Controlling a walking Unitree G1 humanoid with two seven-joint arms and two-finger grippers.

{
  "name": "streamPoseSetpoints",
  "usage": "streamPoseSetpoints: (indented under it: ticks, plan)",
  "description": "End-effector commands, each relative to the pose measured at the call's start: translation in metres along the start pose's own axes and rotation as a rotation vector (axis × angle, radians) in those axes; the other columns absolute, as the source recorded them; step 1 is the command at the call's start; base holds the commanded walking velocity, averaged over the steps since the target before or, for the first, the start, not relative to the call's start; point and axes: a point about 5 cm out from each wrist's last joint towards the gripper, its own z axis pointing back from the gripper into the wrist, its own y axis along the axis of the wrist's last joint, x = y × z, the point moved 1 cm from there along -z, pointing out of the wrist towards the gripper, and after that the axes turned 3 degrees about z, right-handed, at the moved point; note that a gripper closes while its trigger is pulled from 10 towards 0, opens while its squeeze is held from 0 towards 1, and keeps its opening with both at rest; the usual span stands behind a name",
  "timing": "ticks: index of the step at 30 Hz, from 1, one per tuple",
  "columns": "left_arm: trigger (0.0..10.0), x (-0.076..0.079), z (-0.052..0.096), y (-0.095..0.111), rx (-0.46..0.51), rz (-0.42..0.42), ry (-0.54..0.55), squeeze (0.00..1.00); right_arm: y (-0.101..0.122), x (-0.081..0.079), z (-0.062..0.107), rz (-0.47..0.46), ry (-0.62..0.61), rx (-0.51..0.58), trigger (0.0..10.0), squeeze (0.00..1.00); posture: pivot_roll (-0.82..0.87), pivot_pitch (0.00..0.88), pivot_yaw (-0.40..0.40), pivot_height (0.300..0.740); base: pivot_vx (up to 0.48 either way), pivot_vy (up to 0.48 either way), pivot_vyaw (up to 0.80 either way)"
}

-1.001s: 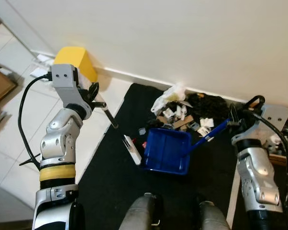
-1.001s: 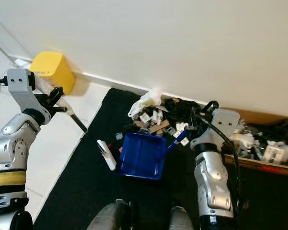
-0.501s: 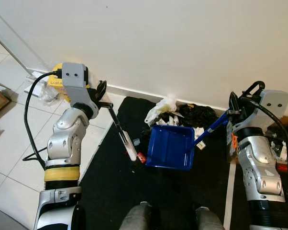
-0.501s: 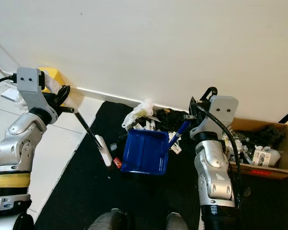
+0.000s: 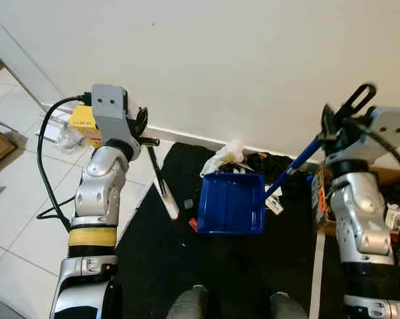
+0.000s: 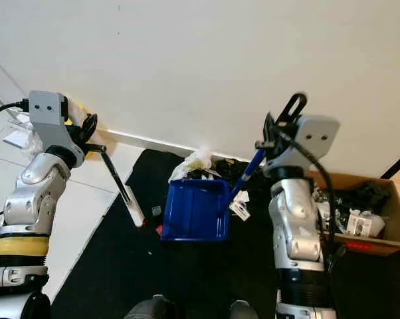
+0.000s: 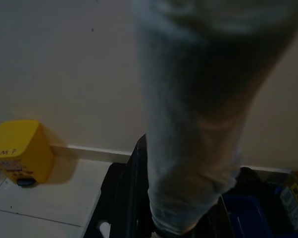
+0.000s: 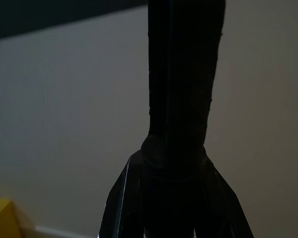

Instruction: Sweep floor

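Dustpan (image 5: 231, 203) is held above the mat (image 5: 187, 266), centre, before the wall (image 5: 220, 60). Debris pile (image 5: 253, 159) lies behind it, against the wall. Brush (image 5: 163, 189) stands just left of the dustpan, tip at the mat edge. Dustpan handle (image 5: 293, 166) slants up to the right. Bin (image 5: 80, 123) lies far left by the wall. Box (image 6: 359, 222) is on the right, holding clutter. Tiles (image 5: 20, 199) lie left of the mat.

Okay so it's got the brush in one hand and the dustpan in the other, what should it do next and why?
Probably draw the brush in the left gripper toward the dustpan. A red scrap and a dark bit lie on the black mat between brush head and pan, while the right gripper holds the pan's handle.
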Motion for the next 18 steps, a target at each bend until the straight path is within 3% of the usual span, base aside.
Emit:
streamPoseSetpoints:
  ticks: [1, 12, 18]
  plan:
    - [10.0, 0.0026, -0.0022, 0.0115, 0.063, -0.020, -0.006, 0.00, 0.0065, 0.0038, -0.0027, -0.001, -0.013, 0.048, 10.0, 0.00, 0.09, 0.065, 0.086, 0.740, 0.000, 0.000, 0.00]
    - [10.0, 0.0020, -0.0029, 0.0101, 0.069, -0.025, -0.004, 0.00, 0.0011, 0.0027, 0.0020, -0.003, -0.006, 0.033, 10.0, 0.00, 0.09, 0.070, 0.090, 0.740, 0.343, 0.000, 0.00]
    - [10.0, 0.0027, -0.0030, 0.0099, 0.069, -0.024, -0.009, 0.00, -0.0011, 0.0029, 0.0034, -0.004, -0.004, 0.027, 10.0, 0.00, 0.09, 0.072, 0.091, 0.740, 0.480, 0.000, 0.00]
